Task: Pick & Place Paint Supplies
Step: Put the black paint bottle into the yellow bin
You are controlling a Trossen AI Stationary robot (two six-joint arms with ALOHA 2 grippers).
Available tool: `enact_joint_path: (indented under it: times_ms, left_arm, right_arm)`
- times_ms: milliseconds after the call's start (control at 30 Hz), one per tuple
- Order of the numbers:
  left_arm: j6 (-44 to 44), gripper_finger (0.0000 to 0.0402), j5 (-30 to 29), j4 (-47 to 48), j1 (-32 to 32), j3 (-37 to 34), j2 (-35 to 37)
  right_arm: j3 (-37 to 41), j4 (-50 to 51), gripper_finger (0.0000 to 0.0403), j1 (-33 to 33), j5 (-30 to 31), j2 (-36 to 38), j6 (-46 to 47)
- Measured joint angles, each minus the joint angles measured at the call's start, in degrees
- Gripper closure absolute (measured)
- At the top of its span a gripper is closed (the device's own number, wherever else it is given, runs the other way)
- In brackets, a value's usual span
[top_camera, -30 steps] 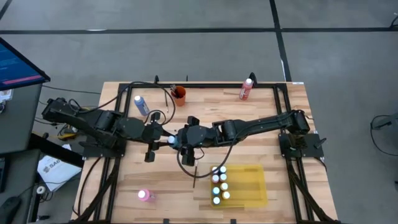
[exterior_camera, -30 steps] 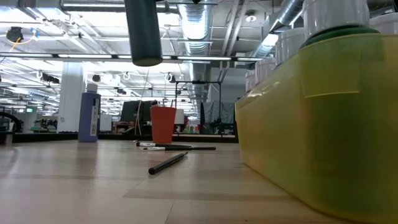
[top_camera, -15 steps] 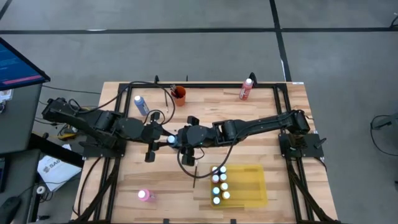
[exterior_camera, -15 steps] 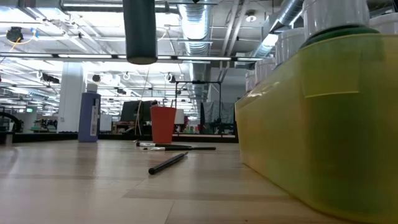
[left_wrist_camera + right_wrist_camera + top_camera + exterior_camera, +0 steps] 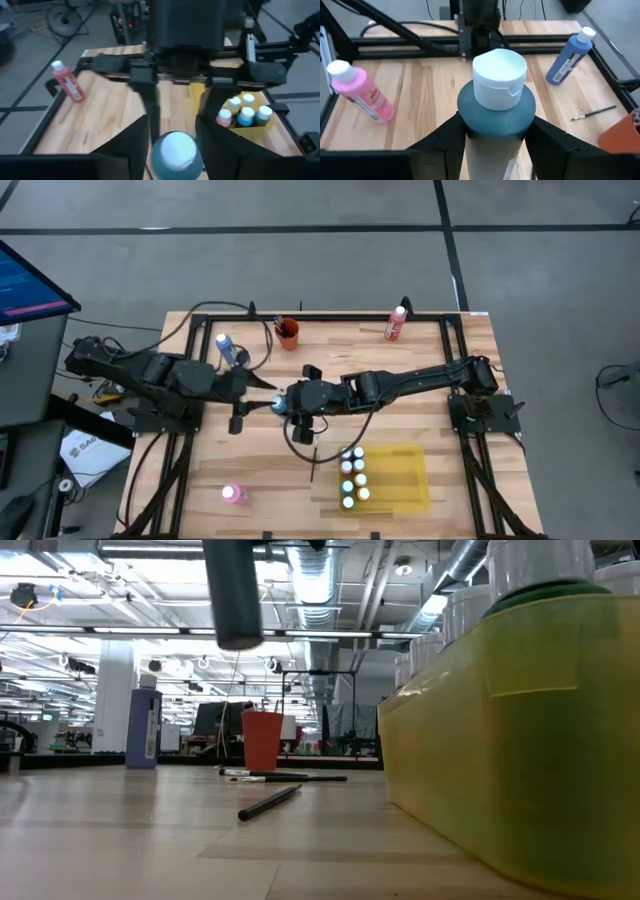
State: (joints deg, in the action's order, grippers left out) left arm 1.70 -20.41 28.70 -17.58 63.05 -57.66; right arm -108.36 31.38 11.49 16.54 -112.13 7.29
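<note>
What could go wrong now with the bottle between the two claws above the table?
1. The bottle hangs in the air between the left claw and the right claw; a poor handover could drop it.
2. The tray holds several bottles at one end; placing this one could knock them over.

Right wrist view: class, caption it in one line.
Right gripper grips a teal bottle, pink bottle and blue bottle standing beyond.
</note>
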Motion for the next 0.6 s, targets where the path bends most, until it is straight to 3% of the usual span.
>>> enact_joint_path:
  times_ms: [367, 600]
  left_arm:
    - [0.04, 0.0218, -5.22, 0.92, 0.0, -0.15, 7.97]
    - [0.02, 0.0222, -6.64, 1.14, 0.0, -0.22, 10.98]
  right_arm:
    - [-0.13, 2.81, 0.0232, 1.06, 0.04, 0.76, 1.03]
    - [0.41, 13.0, 0.0233, 4.31, 2.5, 7.0, 5.19]
